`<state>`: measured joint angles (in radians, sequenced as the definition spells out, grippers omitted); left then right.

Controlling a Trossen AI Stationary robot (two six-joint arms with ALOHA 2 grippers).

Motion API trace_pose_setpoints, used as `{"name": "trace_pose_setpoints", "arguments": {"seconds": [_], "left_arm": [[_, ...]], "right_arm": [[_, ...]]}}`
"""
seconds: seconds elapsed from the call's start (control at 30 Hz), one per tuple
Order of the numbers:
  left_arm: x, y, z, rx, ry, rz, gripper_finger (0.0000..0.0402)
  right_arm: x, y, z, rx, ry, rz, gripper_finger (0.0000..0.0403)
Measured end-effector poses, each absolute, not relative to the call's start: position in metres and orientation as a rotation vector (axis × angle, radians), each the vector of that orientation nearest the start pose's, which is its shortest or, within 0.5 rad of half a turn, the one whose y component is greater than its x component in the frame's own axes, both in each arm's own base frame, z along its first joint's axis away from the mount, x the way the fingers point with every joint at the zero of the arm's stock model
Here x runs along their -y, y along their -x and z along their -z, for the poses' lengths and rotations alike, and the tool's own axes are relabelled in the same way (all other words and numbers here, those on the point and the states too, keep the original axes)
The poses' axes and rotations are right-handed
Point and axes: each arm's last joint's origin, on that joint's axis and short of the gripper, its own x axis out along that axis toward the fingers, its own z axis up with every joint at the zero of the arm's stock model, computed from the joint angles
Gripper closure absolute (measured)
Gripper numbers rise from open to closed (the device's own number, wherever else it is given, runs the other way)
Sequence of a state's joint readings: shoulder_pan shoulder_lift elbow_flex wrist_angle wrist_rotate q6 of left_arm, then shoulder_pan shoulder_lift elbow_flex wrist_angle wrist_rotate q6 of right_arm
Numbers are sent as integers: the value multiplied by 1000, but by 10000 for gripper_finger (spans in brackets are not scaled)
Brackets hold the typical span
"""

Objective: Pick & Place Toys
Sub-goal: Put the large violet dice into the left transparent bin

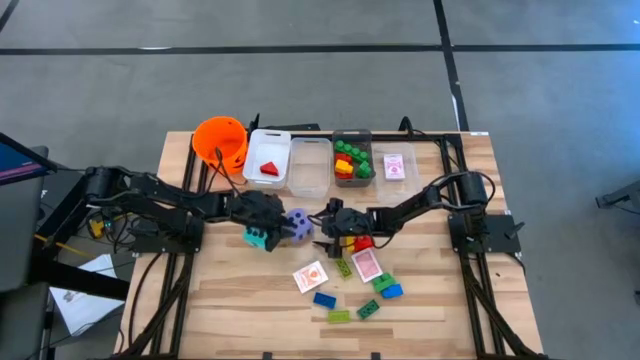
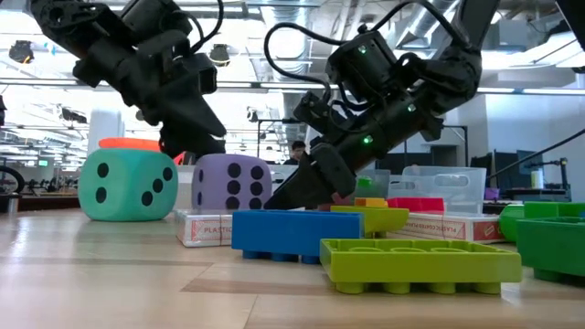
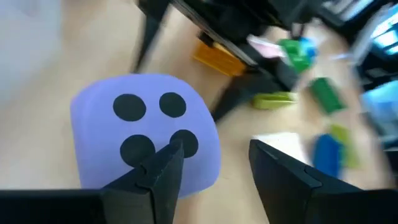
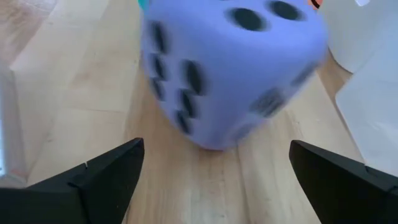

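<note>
Both wrist views show spread fingers: the right end effector (image 4: 214, 171) faces the purple die (image 4: 233, 68), the left end effector (image 3: 214, 168) hangs beside it. The high and low views show the teal die (image 1: 259, 237) under the left arm.

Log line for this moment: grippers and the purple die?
left gripper: open, beside purple die | right gripper: open, facing die, not touching | teal die: under left arm
</note>
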<state>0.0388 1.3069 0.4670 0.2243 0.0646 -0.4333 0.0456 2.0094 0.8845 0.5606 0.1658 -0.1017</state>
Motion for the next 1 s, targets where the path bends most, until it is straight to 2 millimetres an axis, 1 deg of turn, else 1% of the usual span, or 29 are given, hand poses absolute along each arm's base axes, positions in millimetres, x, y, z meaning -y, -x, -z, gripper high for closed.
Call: {"name": "trace_pose_setpoints", "arguments": {"seconds": [0.17,0.27,0.57,0.83,1.0], "left_arm": [[-12,-238,-160,-593,212,-174,220],[-12,-238,-160,-597,142,-175,220],[1,-240,-162,-570,108,-84,220],[14,-239,-161,-582,98,-31,220],[17,-238,-160,-600,93,-22,220]], "right_arm": [[-12,-373,-96,-562,167,86,7],[-12,-374,-97,-557,168,86,7],[-12,-374,-97,-557,168,86,7],[-12,-374,-97,-562,169,86,7],[-12,-373,-96,-569,169,86,7]]}}
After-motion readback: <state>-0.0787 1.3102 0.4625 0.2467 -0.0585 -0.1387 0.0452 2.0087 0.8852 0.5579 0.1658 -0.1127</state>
